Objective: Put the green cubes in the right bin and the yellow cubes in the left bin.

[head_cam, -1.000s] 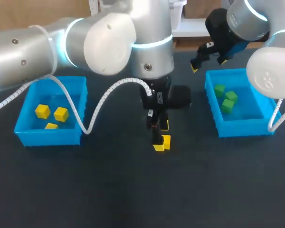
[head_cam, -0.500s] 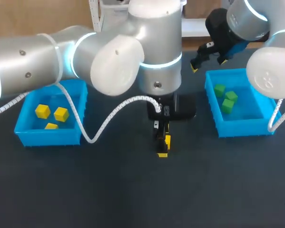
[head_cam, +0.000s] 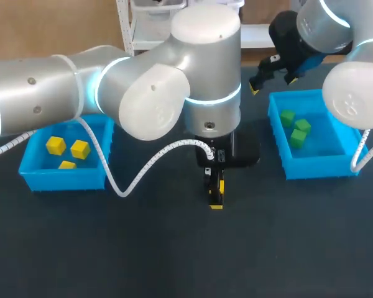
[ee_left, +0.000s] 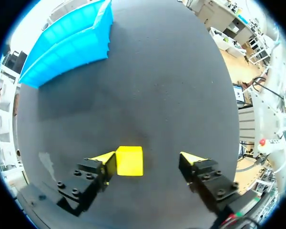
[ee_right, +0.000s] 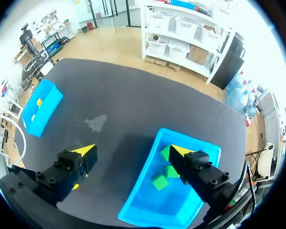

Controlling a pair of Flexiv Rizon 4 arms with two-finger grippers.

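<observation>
The yellow cube [ee_left: 129, 161] sits on the table between the left bin [head_cam: 62, 177] and right bin [head_cam: 314, 169]. It looks light, stiff and flat-sided, so I'd reckon a plain squeeze on two opposite faces will hold it. The left gripper [ee_left: 150, 161] is down around it, spread wide, with one tip against a face and the other well clear. The right gripper [ee_right: 133, 155] hangs spread and empty over the right bin's edge.

Left bin [head_cam: 31, 177] sits near the table [head_cam: 174, 261] left edge, left-bin cubes [head_cam: 80, 149] inside, three. Right bin [head_cam: 317, 167] sits near the right edge, right-bin cubes [head_cam: 298, 138] inside, three. Loose cube [ee_left: 129, 161] lies mid-table between the bins, within the left gripper [ee_left: 148, 161], against one finger. Right gripper [ee_right: 132, 153] hangs by the right bin's rear-left corner.
</observation>
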